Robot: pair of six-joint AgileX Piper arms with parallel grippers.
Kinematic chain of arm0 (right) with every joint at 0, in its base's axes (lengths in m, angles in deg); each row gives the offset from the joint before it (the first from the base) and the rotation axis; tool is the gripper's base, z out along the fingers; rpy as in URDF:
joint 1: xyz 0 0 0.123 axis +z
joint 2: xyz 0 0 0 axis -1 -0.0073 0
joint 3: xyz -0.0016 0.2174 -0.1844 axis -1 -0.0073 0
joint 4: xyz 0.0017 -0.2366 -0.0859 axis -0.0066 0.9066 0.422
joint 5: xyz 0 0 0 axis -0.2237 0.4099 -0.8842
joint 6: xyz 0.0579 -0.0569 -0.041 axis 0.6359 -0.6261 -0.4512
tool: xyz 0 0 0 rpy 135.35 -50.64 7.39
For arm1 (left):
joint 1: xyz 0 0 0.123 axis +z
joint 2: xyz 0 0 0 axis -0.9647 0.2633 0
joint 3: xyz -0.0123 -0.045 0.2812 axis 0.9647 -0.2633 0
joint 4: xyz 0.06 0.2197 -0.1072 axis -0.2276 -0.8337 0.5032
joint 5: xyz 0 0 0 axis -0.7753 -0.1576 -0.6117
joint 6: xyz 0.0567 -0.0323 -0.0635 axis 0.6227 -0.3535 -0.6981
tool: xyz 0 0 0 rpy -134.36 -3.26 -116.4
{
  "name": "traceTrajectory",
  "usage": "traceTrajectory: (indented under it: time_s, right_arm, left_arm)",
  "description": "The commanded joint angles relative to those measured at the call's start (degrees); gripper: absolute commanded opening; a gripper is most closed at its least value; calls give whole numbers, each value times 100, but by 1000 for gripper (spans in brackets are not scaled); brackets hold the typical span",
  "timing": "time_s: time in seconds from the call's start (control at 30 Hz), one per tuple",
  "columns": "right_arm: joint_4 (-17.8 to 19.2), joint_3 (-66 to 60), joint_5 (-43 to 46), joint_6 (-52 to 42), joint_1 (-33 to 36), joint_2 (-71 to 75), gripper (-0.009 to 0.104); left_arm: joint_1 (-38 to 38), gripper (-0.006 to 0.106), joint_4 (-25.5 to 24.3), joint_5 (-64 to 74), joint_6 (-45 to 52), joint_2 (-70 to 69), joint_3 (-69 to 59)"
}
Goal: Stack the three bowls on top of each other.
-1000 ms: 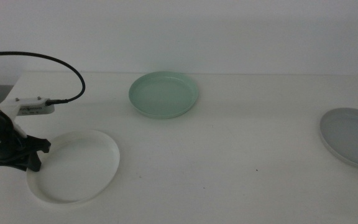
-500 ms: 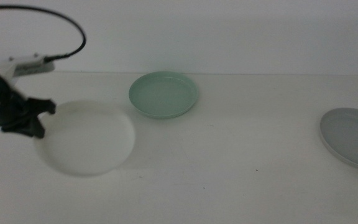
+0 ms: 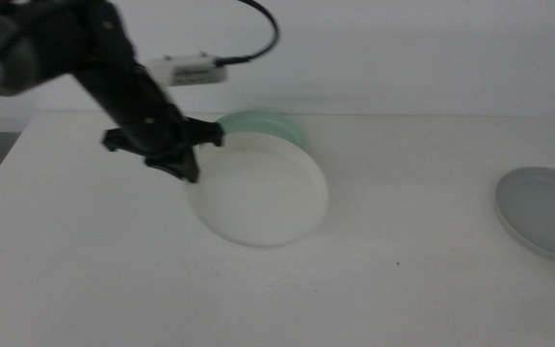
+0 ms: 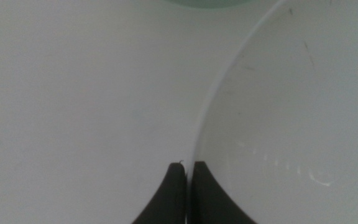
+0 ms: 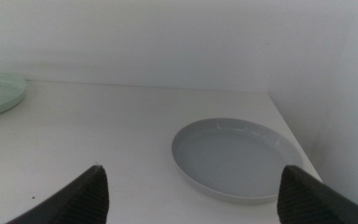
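My left gripper (image 3: 189, 156) is shut on the left rim of the white bowl (image 3: 258, 191) and holds it in the air, tilted, in front of the mint green bowl (image 3: 270, 123), most of which it hides. In the left wrist view the two jaws pinch the white bowl's rim (image 4: 213, 112) at my left gripper (image 4: 188, 169), with a sliver of the green bowl (image 4: 191, 3) beyond. The grey bowl (image 3: 545, 210) rests at the table's right edge. In the right wrist view the grey bowl (image 5: 236, 155) lies ahead of my open right gripper (image 5: 191, 186), which waits apart from it.
The white table (image 3: 403, 280) runs wide between the green bowl and the grey bowl. A black cable (image 3: 258, 29) loops above the left arm. The table's right edge lies just past the grey bowl, and a white wall stands behind.
The left gripper has lifted the white bowl off the table at the front left and carried it up and to the right, until it hangs in front of the green bowl.
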Motion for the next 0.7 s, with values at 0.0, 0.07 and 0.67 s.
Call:
traceTrajectory:
  time_s: [0.0, 0.07, 0.67]
  right_arm:
    - [36, -24, 52, -15, 15, 21, 93]
    - [36, -24, 52, -15, 15, 21, 93]
    - [36, -24, 52, -15, 15, 21, 93]
  left_arm:
    - [-228, -2, -20, 46, -149, 211, 292]
    - [-375, -2, 32, 46, -149, 420, 468]
    - [-917, -2, 265, -470, -149, 1304, 907]
